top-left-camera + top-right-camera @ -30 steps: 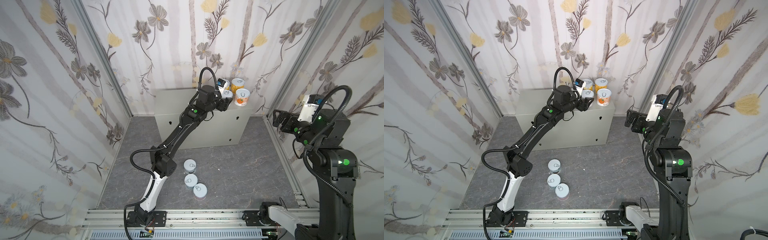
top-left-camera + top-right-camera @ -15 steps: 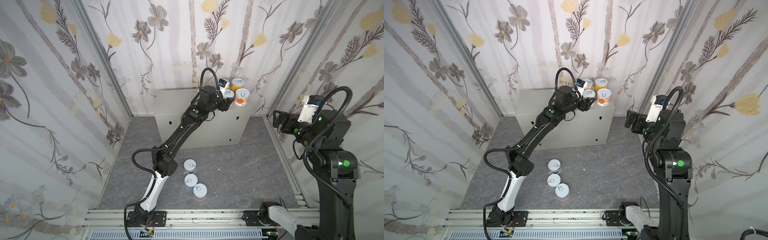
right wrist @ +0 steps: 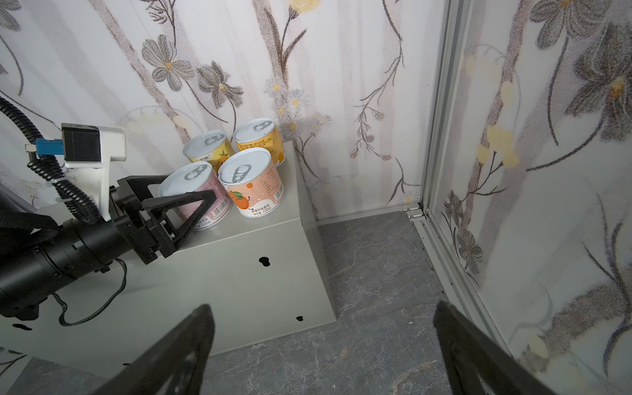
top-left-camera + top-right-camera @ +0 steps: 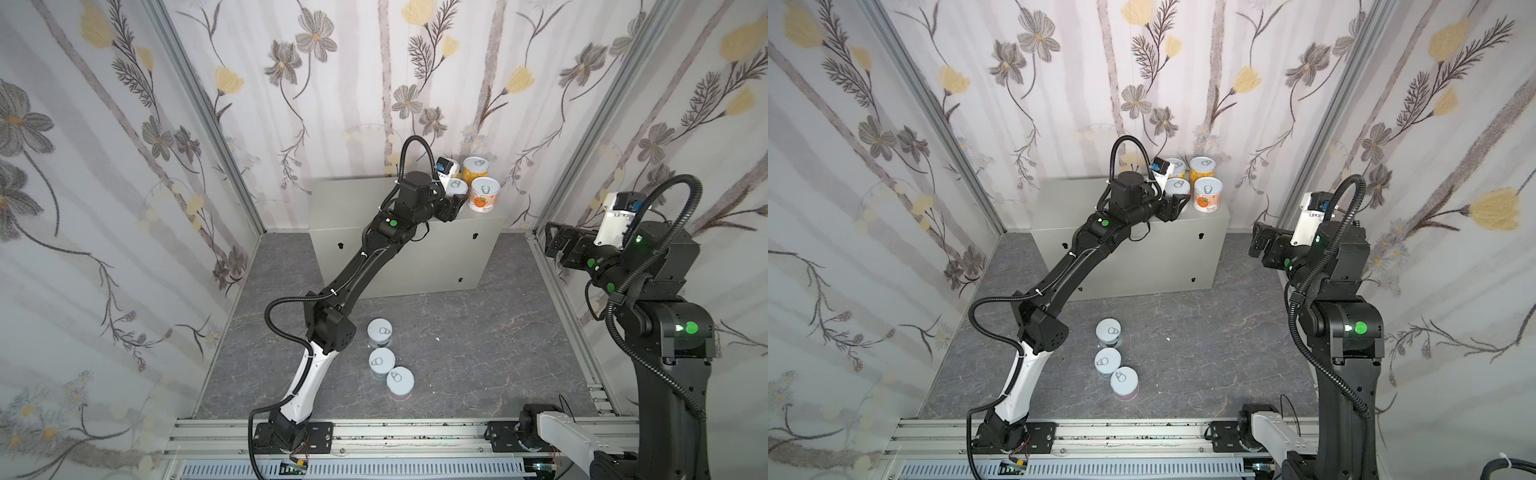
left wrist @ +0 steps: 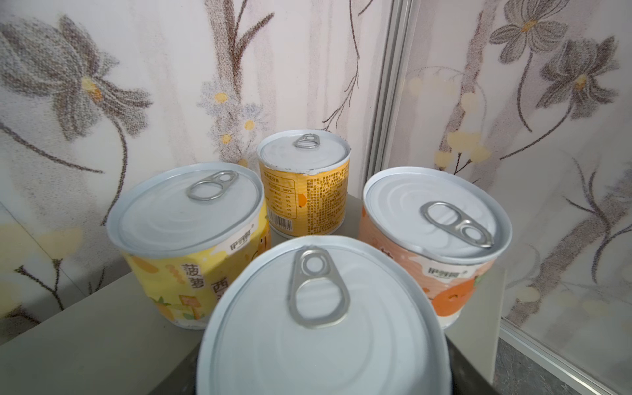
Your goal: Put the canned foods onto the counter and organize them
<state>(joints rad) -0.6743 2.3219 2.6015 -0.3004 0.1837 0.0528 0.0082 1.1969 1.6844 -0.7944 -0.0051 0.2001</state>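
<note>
On the right end of the counter (image 4: 353, 199) stand several canned foods. They are a deep-yellow tin (image 4: 476, 170), a peach tin with an orange on it (image 4: 484, 199) and a pale-yellow tin (image 3: 210, 150). My left gripper (image 4: 453, 203) is shut on a pink tin (image 3: 195, 191), whose base is at the counter top in front of the pale-yellow one. Its lid (image 5: 321, 328) fills the bottom middle of the left wrist view. Three more tins (image 4: 380, 332) (image 4: 382, 362) (image 4: 400, 382) stand on the floor. My right gripper (image 3: 323, 307) hangs open and empty near the right wall.
The dark marbled floor (image 4: 478, 332) lies in front of the counter. Flowered walls close in on three sides, with a metal corner post (image 3: 441, 102) just right of the counter. A rail (image 4: 395, 432) runs along the front edge.
My left gripper has edged the pink tin slightly closer to the tins on the counter. The right arm has stayed still.
</note>
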